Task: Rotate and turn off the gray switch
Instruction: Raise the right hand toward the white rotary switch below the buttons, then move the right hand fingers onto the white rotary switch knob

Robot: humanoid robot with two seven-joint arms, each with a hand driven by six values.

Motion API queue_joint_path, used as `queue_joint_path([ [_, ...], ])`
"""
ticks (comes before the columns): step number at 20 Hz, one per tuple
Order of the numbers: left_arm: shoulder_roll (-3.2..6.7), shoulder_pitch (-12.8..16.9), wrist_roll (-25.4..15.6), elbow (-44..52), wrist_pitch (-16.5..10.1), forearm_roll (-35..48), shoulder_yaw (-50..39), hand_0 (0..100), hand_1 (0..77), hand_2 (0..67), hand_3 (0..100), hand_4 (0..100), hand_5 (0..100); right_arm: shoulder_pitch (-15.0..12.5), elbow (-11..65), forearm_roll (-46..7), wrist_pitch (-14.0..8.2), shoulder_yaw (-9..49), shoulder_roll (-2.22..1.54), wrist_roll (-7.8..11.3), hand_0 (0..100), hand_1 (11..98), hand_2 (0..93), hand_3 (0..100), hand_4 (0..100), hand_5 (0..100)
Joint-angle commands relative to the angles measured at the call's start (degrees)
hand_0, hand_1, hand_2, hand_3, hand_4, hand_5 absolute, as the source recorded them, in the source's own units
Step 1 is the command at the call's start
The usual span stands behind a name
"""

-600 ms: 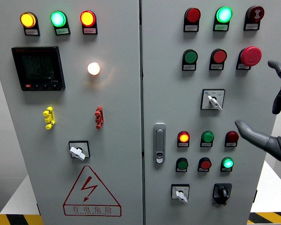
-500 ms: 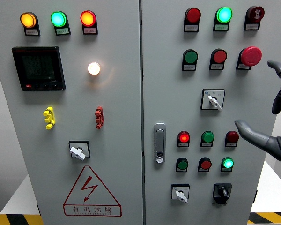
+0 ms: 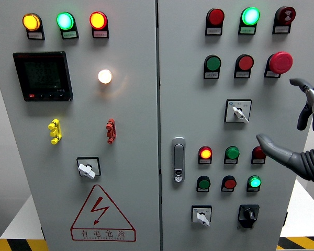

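Your right hand [image 3: 298, 125] comes in from the right edge and hangs in front of the right-hand panel [image 3: 191, 89], fingers spread and holding nothing. The thumb [image 3: 272, 145] juts left, its tip overlapping the dark red lamp [image 3: 258, 152] in the row of three lamps. One upper finger [image 3: 299, 83] curves out just below the red mushroom button [image 3: 279, 62]. You cannot tell from this view whether any finger touches the panel.

The gray switch [image 3: 238, 111] sits mid-panel on the right door, in a white square plate, its lever pointing down and to the right. It lies to the left of your hand, apart from it, between the upper button row and the lamp row. Two similar switches show elsewhere: one low on the right door [image 3: 201, 216], beside a black knob [image 3: 248, 214], and one on the left door [image 3: 87, 168] above the red warning triangle [image 3: 102, 214].

On the left door you see a dark meter [image 3: 42, 76], a lit white lamp [image 3: 104, 76], a yellow tag [image 3: 54, 130] and a red tag [image 3: 111, 130]. A door handle [image 3: 178, 159] sits at the right door's left edge. Your left arm does not show.
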Motion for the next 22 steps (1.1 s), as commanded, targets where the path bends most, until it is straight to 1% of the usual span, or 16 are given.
queue_joint_path([
  [1, -0.01, 0.0, 0.0, 0.0, 0.0, 0.0, 0.0, 34, 0.0, 12.3, 22, 12, 12, 0.2, -0.7, 0.7, -0.1, -0.2, -0.03, -1.92, 0, 36.6, 37.3, 78, 87, 95],
  [2, -0.01, 0.0, 0.0, 0.0, 0.0, 0.0, 0.0, 34, 0.0, 12.3, 22, 12, 12, 0.2, -0.9, 1.2, -0.2, -0.3, -0.03, -2.80, 0, 36.5, 38.9, 78, 87, 95],
  [3, -0.01, 0.0, 0.0, 0.0, 0.0, 0.0, 0.0, 34, 0.0, 12.3, 22, 12, 12, 0.2, -1.1, 1.8, -0.2, -0.3, -0.03, -3.94, 0, 36.3, 42.5, 78, 87, 94],
  [4, -0.01, 0.0, 0.0, 0.0, 0.0, 0.0, 0.0, 34, 0.0, 12.3, 22, 12, 12, 0.2, -1.3, 2.1, -0.2, -0.6, -0.03, -4.56, 0, 36.2, 43.3, 78, 87, 94],
  [5, -0.01, 0.0, 0.0, 0.0, 0.0, 0.0, 0.0, 34, 0.0, 12.3, 22, 12, 12, 0.2, -1.5, 2.2, -0.2, -0.9, -0.03, -5.00, 0, 36.1, 46.4, 77, 87, 94],
  [7, -0.01, 0.0, 0.0, 0.0, 0.0, 0.0, 0.0, 34, 0.0, 12.3, 22, 12, 12, 0.3, -1.9, 2.3, -0.2, -1.2, -0.03, -5.09, 0, 36.0, 48.2, 77, 87, 94],
  [8, -0.01, 0.0, 0.0, 0.0, 0.0, 0.0, 0.0, 34, 0.0, 12.3, 22, 12, 12, 0.4, -2.2, 2.3, -0.2, -1.4, -0.12, -5.62, 0, 35.9, 49.9, 77, 87, 94],
  [10, -0.01, 0.0, 0.0, 0.0, 0.0, 0.0, 0.0, 34, 0.0, 12.3, 22, 12, 12, 1.2, -3.4, 2.7, -0.2, -2.3, -0.12, -7.29, 0, 35.7, 50.1, 77, 87, 94],
  [11, -0.01, 0.0, 0.0, 0.0, 0.0, 0.0, 0.0, 34, 0.0, 12.3, 22, 12, 12, 1.3, -3.9, 3.2, -0.7, -2.5, -0.20, -7.90, 0, 35.5, 50.7, 77, 87, 94],
  [13, -0.01, 0.0, 0.0, 0.0, -0.1, 0.0, 0.1, 34, 0.0, 12.3, 22, 12, 12, 1.6, -5.4, 3.5, -2.4, -3.8, -0.21, -9.66, 0, 35.1, 51.5, 76, 87, 94],
  [15, -0.01, 0.0, 0.0, 0.0, 0.0, 0.0, 0.0, 34, 0.0, 12.3, 22, 12, 12, 1.6, -6.5, 4.5, -3.8, -5.1, -0.21, -11.94, 0, 35.2, 53.2, 76, 87, 94],
  [16, -0.01, 0.0, 0.0, 0.0, 0.0, 0.0, 0.0, 34, 0.0, 12.3, 22, 12, 12, 1.6, -7.1, 4.8, -4.4, -5.8, -0.21, -12.56, 0, 35.2, 53.3, 76, 87, 94],
  [19, -0.01, 0.0, 0.0, 0.0, 0.0, 0.0, 0.0, 34, 0.0, 12.3, 22, 12, 12, 2.8, -9.0, 5.0, -5.3, -7.7, -0.12, -13.79, 0, 35.1, 54.9, 76, 87, 94],
  [20, -0.01, 0.0, 0.0, 0.0, 0.0, 0.0, 0.0, 34, 0.0, 12.3, 22, 12, 12, 3.1, -9.5, 5.0, -5.6, -8.0, -0.20, -14.06, 0, 34.8, 55.3, 76, 87, 94],
  [22, -0.01, 0.0, 0.0, 0.0, 0.0, 0.0, 0.1, 34, 0.0, 12.3, 22, 12, 12, 3.7, -10.5, 5.0, -5.8, -8.2, -0.21, -14.15, 0, 34.6, 55.7, 76, 87, 94],
])
